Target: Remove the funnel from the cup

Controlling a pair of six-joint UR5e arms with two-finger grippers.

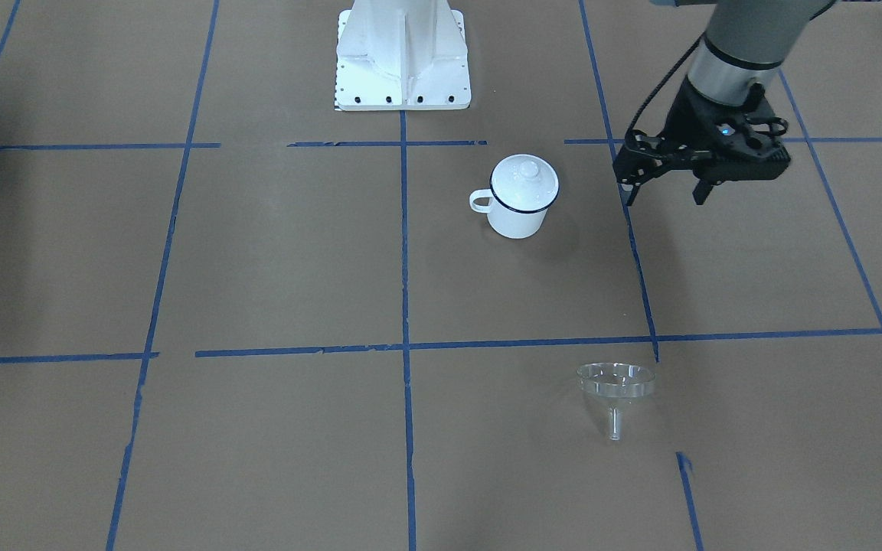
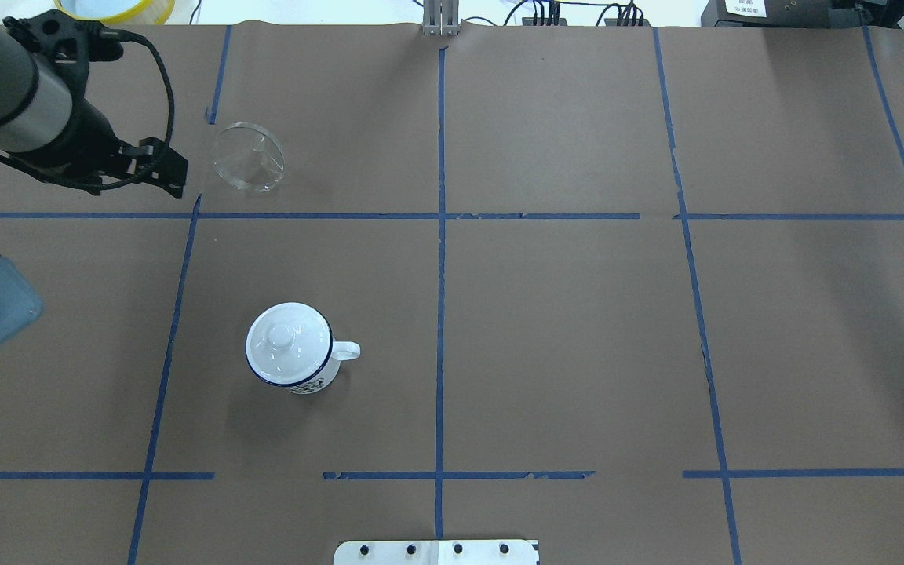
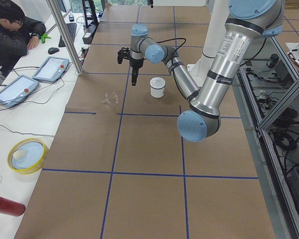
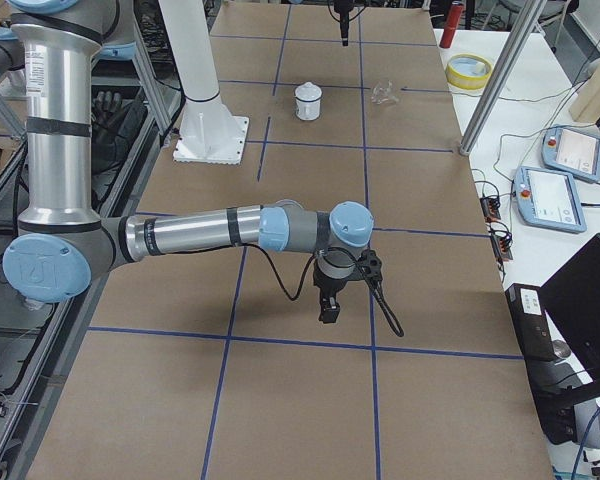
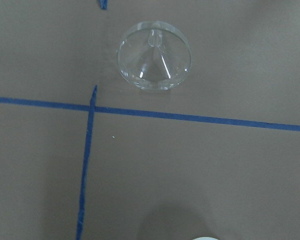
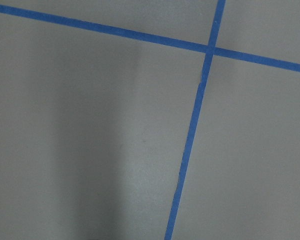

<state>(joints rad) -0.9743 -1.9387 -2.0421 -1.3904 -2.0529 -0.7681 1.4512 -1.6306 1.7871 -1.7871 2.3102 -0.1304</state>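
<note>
The cup [image 1: 517,220] is seen upright on the table [image 2: 577,329], closed by a white knobbed lid [image 1: 525,177] seated inside its dark blue rim, so what it contains cannot be told. The funnel [image 1: 615,381] is not in the cup: it is laid tipped over on the bare table, well apart from the cup, with its wide clear bowl turned toward the robot's side and its thin stem pointed away. From the left tool [image 1: 664,191] the funnel is found ahead, on the side away from the robot's base [image 1: 403,65], while the cup is found back toward the base and off to the robot's right. In the left wrist view the funnel is shown near the top of the frame, just past a blue tape line [image 5: 190,117], and a sliver of white is caught at the bottom edge. The table is marked into squares by blue tape, and nothing is placed between the left tool and either thing. At the table's far side an operator [image 3: 10,30], two tablets [image 3: 52,68], a yellow-rimmed dish [image 3: 27,155] and a red bottle [image 3: 7,205] are seen in the left side view. The left tool is held above the table with its fingers spread apart; nothing is gripped or touched by it. The right tool [image 4: 329,308] is held over bare table, well apart from both things, and whether it is spread or pressed together cannot be told.
</note>
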